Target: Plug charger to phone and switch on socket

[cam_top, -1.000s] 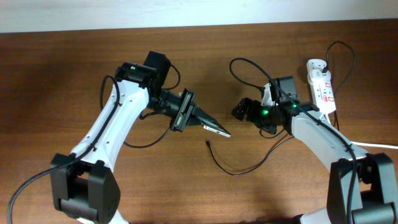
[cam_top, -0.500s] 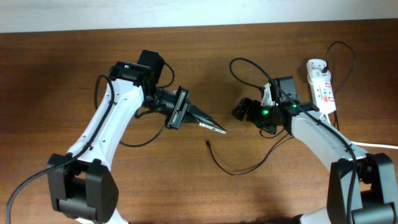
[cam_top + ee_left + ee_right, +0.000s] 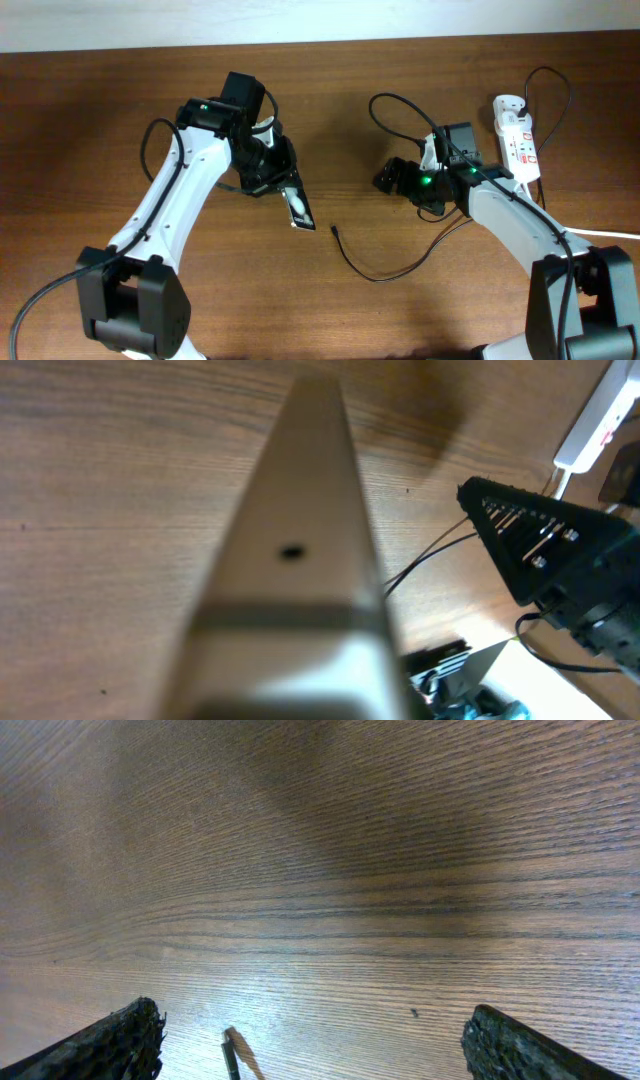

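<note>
My left gripper [image 3: 283, 183] is shut on the black phone [image 3: 298, 207] and holds it above the table, its free end pointing toward the front edge. In the left wrist view the phone [image 3: 292, 550] is a blurred slab filling the middle. The charger's thin black cable [image 3: 380, 277] lies on the table, its plug tip [image 3: 334, 230] just right of the phone; the tip also shows in the right wrist view [image 3: 231, 1057]. My right gripper [image 3: 392, 178] is open and empty, its fingers [image 3: 310, 1040] spread wide over bare wood. The white socket [image 3: 518, 140] lies at the far right.
The socket's thick white cord [image 3: 605, 232] runs off the right edge. The thin cable [image 3: 390, 100] [image 3: 560, 75] loops behind my right arm and near the socket. The socket's end shows at the left wrist view's top right [image 3: 598, 412]. The table's back edge meets a white wall.
My left gripper has swung the phone round, from pointing right toward the cable to pointing toward the front edge, and pulled back slightly. The right arm and the cable have not moved.
</note>
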`<state>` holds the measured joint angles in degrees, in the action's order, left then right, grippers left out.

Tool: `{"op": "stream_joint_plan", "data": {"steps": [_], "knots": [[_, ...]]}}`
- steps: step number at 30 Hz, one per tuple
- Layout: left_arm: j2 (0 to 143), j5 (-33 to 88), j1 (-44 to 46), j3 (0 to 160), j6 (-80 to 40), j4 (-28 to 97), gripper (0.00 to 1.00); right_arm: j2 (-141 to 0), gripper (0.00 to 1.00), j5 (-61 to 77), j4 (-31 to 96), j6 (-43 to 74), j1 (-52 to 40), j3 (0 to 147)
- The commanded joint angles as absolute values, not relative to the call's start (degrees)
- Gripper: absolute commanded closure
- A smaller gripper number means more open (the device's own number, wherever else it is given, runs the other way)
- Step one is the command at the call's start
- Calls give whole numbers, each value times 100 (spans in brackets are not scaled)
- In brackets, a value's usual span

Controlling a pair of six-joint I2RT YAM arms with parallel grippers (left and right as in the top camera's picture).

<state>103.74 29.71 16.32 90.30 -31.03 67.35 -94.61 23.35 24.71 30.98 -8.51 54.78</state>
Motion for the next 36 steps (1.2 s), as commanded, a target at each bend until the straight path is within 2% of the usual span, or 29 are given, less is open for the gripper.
{"op": "stream_joint_plan", "data": {"steps": [1, 4, 9, 12, 16, 21, 24, 31, 36], "knots": [[10394, 3017, 1619, 9080, -2045, 6554, 100, -9428, 1, 2259, 2469, 3024, -862, 5489], [10444, 3015, 1619, 9080, -1500, 6320, 100, -9428, 1, 2259, 2469, 3024, -862, 5489], [10923, 3002, 1623, 9078, -1308, 5857, 100, -9428, 1, 2259, 2469, 3024, -862, 5489], [11021, 1804, 1627, 9078, -1313, 5822, 100, -9428, 1, 2259, 2469, 3024, -862, 5489], [11201, 1717, 1634, 9078, -974, 5238, 100, -9428, 1, 2259, 2469, 3024, -862, 5489], [11585, 2370, 1634, 9078, -735, 5118, 100, -9428, 1, 2259, 2469, 3024, -862, 5489], [11614, 3896, 1634, 9078, 399, 5096, 100, -9428, 1, 2259, 2469, 3024, -862, 5489], [11614, 4036, 1634, 9078, 405, 5146, 100, -9428, 1, 2259, 2469, 3024, -862, 5489], [11614, 4711, 1634, 9078, 915, 5196, 100, -9428, 1, 2259, 2469, 3024, -862, 5489]]}}
